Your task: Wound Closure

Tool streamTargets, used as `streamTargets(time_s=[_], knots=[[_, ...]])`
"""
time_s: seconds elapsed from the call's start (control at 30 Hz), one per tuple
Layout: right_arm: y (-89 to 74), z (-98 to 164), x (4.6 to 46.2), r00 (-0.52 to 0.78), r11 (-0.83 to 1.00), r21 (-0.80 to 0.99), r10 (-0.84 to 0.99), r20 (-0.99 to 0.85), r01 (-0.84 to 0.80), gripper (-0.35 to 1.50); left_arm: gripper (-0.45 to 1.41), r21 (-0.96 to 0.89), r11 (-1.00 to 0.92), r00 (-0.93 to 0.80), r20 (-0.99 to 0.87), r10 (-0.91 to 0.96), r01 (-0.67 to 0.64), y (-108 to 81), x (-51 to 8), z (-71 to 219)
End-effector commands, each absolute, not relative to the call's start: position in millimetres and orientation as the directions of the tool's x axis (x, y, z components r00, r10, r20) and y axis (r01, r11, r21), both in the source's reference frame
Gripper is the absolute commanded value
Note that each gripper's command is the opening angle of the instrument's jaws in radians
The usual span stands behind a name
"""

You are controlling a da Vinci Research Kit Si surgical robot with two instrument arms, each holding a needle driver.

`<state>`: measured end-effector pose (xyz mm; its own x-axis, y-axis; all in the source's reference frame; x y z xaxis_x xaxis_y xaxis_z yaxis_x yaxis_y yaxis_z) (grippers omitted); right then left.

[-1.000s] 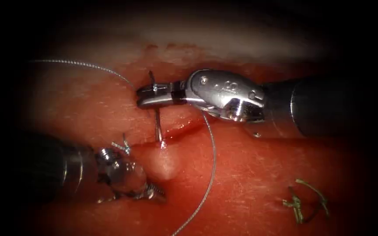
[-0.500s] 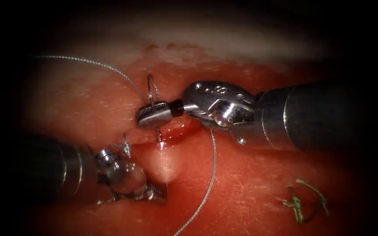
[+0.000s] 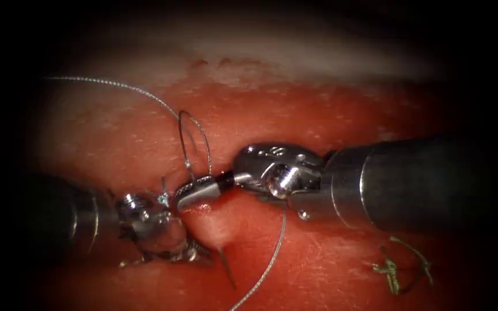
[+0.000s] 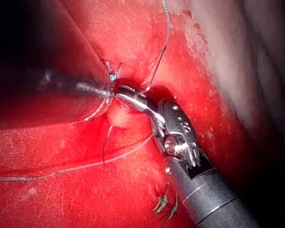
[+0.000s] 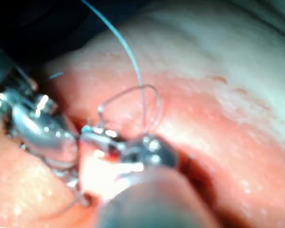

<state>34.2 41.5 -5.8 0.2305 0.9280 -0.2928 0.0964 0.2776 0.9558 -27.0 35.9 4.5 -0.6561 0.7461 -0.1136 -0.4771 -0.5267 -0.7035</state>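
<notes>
The tissue (image 3: 329,115) spreads red and wet across my endoscope view, paler along its far edge. The right arm's dark shaft (image 3: 416,181) comes in low over it, and the left arm's shaft (image 3: 59,222) lies in shadow opposite.

The right hand (image 3: 194,193) is pressed together on the needle (image 3: 226,270), gripping it toward the rear of its curve, right at the cut (image 5: 197,171). The needle is in the tissue. It goes under a pale raised mound (image 3: 217,227) just beneath the right hand, and its dark point stands out of the surface on the mound's near side.

The left hand (image 3: 194,250) sits against that same mound, touching the tissue just left of the emerging point. I cannot tell whether it is spread or pinching anything.

The thread (image 3: 116,85) runs in from the far left and curls into a thin loop (image 3: 183,132) above the right hand. Another strand passes beneath the right tool's wrist and off the near edge of the endoscope view.

A small knot with short tails (image 3: 162,196) sits between the two hands. Cut ends of thread (image 3: 396,268) lie loose on the tissue, well to the right of the cut.
</notes>
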Motion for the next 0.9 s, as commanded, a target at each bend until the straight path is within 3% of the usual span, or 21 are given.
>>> streamTargets(time_s=[0.03, 0.07, 0.13, 0.27, 0.53, 0.9], knots=[[42.2, -4.3, 34.3, 0.150, 0.386, 0.922, 0.911, -0.385, 0.024, 0.44, 0.16, -0.690, -0.557, -0.662, -0.150, 0.734, -0.462, 35.8, -27.4, 4.4], [42.2, -4.3, 34.3, 0.150, 0.386, 0.922, 0.911, -0.385, 0.024, 0.44, 0.16, -0.690, -0.557, -0.662, -0.150, 0.734, -0.462, 35.8, -27.4, 4.4], [43.6, -3.5, 33.2, 0.104, 0.451, 0.890, 0.890, -0.443, -0.064, 0.93, 0.20, -0.680, -0.591, -0.671, -0.194, 0.715, -0.433, 35.9, -27.1, 3.8], [45.1, -2.8, 31.0, 0.088, 0.488, 0.855, 0.873, -0.480, -0.176, 1.18, 0.28, -0.652, -0.657, -0.684, -0.281, 0.673, -0.379, 35.4, -25.9, 3.2], [47.0, -3.6, 28.1, 0.069, 0.516, 0.818, 0.853, -0.517, -0.254, 1.20, 0.43, -0.483, -0.826, -0.620, -0.562, 0.547, -0.291, 35.2, -24.4, 0.0], [47.0, -3.2, 28.2, 0.069, 0.519, 0.816, 0.851, -0.520, -0.254, 1.18, 0.50, -0.403, -0.869, -0.518, -0.697, 0.496, -0.288, 34.5, -28.4, -0.8]])
